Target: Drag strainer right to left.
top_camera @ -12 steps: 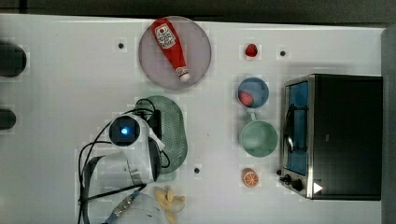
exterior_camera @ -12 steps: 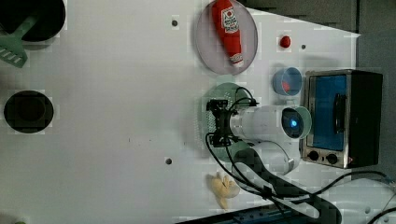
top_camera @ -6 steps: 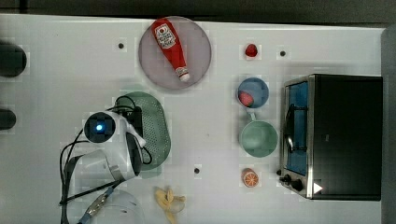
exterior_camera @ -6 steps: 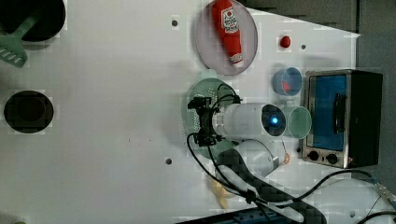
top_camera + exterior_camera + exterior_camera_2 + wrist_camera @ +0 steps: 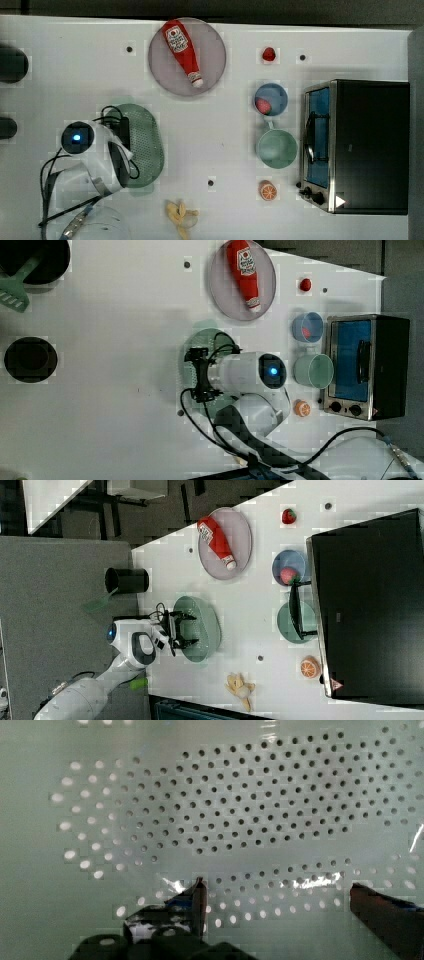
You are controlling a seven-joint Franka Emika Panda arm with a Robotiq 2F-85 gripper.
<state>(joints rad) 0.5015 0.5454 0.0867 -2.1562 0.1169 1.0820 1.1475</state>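
Note:
The strainer (image 5: 147, 145) is a pale mint-green oblong basket dotted with holes, lying on the white table left of centre in the top view. It is also in the left view (image 5: 204, 336) and the right view (image 5: 206, 622). My gripper (image 5: 184, 628) reaches down into its basin from the arm's side, and the white wrist covers part of the basket in the top view. In the wrist view the perforated floor (image 5: 250, 810) lies right under the gripper (image 5: 277, 895). The two fingers (image 5: 199, 900) stand wide apart, open, with only the strainer's floor between them.
A grey plate (image 5: 215, 60) with a ketchup bottle (image 5: 184, 50) sits behind the strainer. To the top view's right are a blue cup (image 5: 270, 99), a mint-green cup (image 5: 276, 148), a toaster oven (image 5: 360, 145) and an orange half (image 5: 268, 190). A banana (image 5: 180, 215) lies near the front edge.
The arm and the strainer have slid together toward the top view's left, away from the cups. The other objects have stayed in place.

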